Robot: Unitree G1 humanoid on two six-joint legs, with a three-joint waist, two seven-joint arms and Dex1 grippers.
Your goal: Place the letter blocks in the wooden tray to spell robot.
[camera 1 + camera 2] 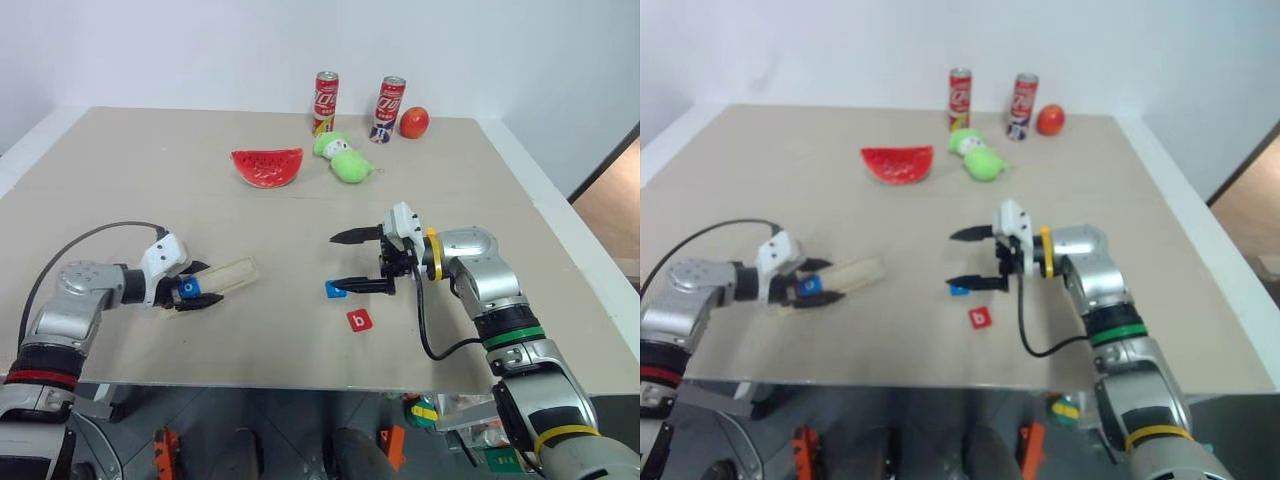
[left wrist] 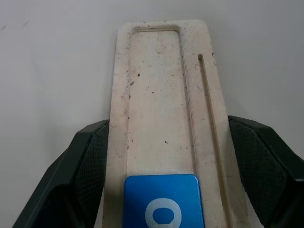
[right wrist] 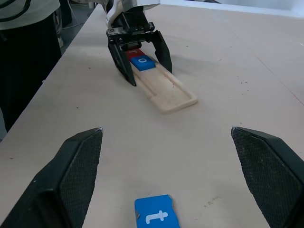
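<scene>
While the left gripper (image 1: 196, 285) straddled the wooden tray (image 3: 164, 90), a blue o block (image 2: 164, 202) sat in its groove. Well apart from the tray, the right gripper (image 1: 345, 262) hung wide open above a blue t block (image 3: 156, 216).

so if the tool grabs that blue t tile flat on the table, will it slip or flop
The blue t tile looks rigid, so flopping seems unlikely. It lies thin and flat on the table, so the open right tool may struggle to get under its edges. Its glossy face suggests it could slide when nudged.
</scene>
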